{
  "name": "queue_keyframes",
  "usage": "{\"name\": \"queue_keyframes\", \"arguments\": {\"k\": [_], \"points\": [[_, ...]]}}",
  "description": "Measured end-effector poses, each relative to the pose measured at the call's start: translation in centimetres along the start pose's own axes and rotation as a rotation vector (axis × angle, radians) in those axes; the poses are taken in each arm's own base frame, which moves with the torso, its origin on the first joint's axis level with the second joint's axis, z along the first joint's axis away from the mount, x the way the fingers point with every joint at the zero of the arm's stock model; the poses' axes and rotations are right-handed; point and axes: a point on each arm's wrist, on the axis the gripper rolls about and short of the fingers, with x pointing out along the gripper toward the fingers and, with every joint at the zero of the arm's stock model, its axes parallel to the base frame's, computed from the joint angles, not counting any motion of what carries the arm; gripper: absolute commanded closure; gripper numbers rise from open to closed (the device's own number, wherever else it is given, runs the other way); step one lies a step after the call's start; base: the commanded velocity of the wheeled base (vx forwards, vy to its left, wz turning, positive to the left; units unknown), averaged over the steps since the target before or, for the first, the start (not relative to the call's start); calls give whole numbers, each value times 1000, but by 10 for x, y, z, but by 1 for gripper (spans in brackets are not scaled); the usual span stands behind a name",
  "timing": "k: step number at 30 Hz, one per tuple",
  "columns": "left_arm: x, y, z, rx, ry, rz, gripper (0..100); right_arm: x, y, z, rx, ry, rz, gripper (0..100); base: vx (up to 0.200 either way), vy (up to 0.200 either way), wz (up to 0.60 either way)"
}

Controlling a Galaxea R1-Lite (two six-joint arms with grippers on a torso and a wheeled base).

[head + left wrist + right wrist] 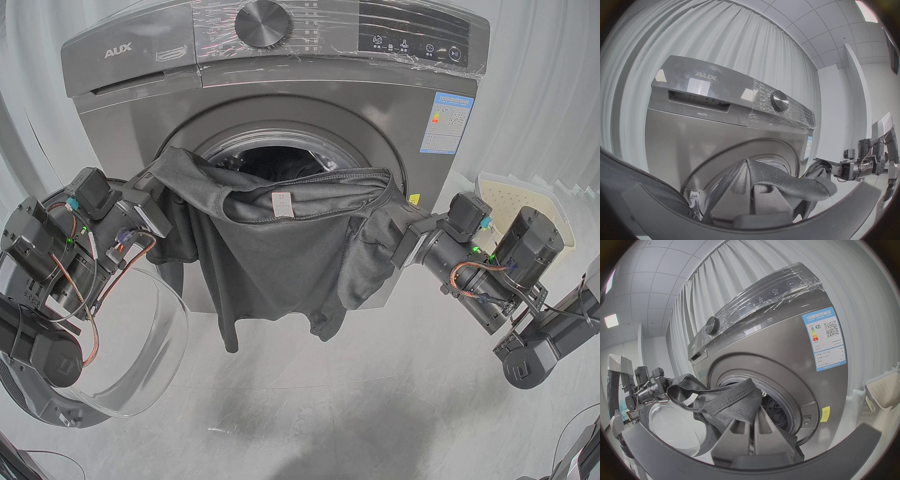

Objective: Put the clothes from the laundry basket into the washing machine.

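Note:
A dark grey garment (275,250) with a white label hangs spread out in front of the washing machine's (281,94) round drum opening (281,161). My left gripper (153,187) is shut on its left end, my right gripper (390,219) on its right end. In the left wrist view the fabric (787,184) drapes over that gripper (751,178). The cloth (725,402) is pinched in the right gripper (752,424) in the right wrist view, which also shows dark clothing (775,408) inside the drum. The cream laundry basket (531,200) stands right of the machine; its contents are hidden.
The machine's glass door (137,350) hangs open to the left, under my left arm. The basket (881,393) sits close beside the machine's right side. White curtains hang behind. Bare pale floor lies in front of the machine.

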Motion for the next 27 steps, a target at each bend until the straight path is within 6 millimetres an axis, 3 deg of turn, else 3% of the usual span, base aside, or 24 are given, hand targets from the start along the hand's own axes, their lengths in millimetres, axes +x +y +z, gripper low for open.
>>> {"name": "queue_keyframes", "arguments": {"k": [12,27], "points": [[-8,-1,-8,-7,44,1,100,3,-19,1,-18,-7,-60,100,0,0,0],[-11,-2,-15,-11,80,1,100,5,-20,7,-26,-33,-61,100,0,0,0]]}}
